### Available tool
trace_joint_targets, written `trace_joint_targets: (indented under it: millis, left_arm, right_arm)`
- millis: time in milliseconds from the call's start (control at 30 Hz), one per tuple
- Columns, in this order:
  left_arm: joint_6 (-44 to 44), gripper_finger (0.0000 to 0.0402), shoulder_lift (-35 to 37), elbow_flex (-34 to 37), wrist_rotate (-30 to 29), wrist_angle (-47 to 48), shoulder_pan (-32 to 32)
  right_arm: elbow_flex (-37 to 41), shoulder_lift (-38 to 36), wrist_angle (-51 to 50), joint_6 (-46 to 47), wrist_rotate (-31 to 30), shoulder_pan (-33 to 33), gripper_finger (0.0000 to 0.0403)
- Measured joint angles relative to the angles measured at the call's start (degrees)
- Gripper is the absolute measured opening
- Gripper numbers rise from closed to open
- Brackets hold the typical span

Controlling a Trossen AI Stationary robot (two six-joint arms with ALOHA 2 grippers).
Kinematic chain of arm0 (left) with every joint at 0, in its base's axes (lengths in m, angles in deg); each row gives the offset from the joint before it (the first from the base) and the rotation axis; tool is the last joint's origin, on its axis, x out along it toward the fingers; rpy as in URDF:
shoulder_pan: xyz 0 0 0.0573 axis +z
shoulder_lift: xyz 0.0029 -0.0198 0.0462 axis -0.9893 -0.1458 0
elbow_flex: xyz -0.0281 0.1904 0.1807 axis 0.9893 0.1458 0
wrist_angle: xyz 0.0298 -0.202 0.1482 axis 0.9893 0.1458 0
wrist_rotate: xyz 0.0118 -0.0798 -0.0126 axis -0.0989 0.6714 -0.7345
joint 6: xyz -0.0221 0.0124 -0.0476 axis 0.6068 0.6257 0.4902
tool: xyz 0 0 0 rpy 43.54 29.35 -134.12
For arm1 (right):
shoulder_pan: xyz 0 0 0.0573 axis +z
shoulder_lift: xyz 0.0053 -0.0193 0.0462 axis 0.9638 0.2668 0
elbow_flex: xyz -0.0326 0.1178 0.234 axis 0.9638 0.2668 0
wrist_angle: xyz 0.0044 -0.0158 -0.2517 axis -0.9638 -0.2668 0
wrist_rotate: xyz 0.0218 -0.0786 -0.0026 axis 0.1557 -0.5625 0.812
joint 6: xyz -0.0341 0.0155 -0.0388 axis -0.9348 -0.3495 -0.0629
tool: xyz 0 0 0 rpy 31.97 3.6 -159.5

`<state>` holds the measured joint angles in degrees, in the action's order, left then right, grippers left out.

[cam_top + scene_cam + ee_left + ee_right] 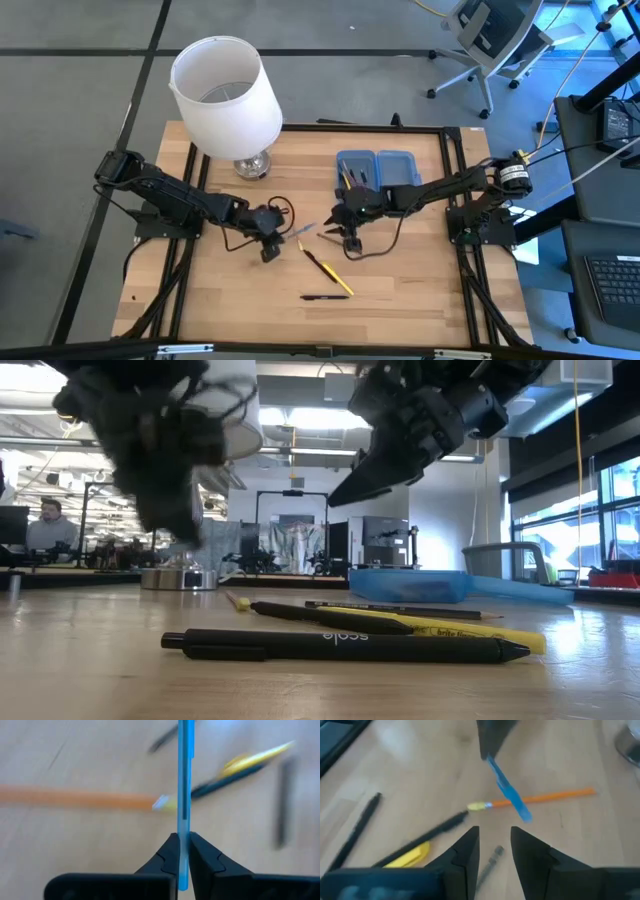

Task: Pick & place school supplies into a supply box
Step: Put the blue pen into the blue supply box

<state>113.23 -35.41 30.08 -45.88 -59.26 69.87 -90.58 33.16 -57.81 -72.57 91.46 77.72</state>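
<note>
My left gripper (271, 246) hangs over the table's middle, shut on a blue pen (184, 770) that sticks out toward the right arm. My right gripper (495, 845) is open just right of it, above the table, its fingers touching nothing. An orange pencil (545, 797) lies flat on the wood under the blue pen. A yellow-and-black pen (330, 272) and a black pen (325, 297) lie nearer the near edge. The translucent blue pencil case (378, 168) lies open behind the right gripper, with a few pens in its left half. My left gripper pinches the blue pen's shaft (184, 827) between its two fingers (167, 855). The pen lies along the fingers and runs out past their tips toward the table's right. It is lifted clear of the table, slanting slightly, with its free end (522, 815) near my right gripper.
A white lampshade on a silver base (225, 95) stands at the far left of the table. A black cable (375, 245) loops above the wood by the right gripper. A black frame (450, 150) edges the board. Bare wood shows along the near edge.
</note>
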Motion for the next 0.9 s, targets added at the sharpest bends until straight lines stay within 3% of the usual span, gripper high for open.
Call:
trace_joint_targets:
  millis: [167,400,733,900]
  left_arm:
    - [-5.3,0.0013,0.0,-0.1,0.6,-11.2,0.0]
    - [-5.5,0.0013,0.1,-0.1,0.0,-12.5,0.1]
    - [-9.9,0.0013,0.1,-0.1,-2.5,-24.6,0.1]
    - [-12.1,0.0013,0.2,-0.2,-4.6,-27.6,0.1]
  right_arm:
    - [0.0,-0.4,1.6,-0.2,0.0,1.6,0.0115]
    - [-0.1,-2.1,3.8,1.8,0.0,2.4,0.0115]
    - [-0.1,-4.7,9.7,3.5,0.1,2.5,0.0115]
    - [-0.1,-5.5,14.3,5.6,3.4,2.5,0.0115]
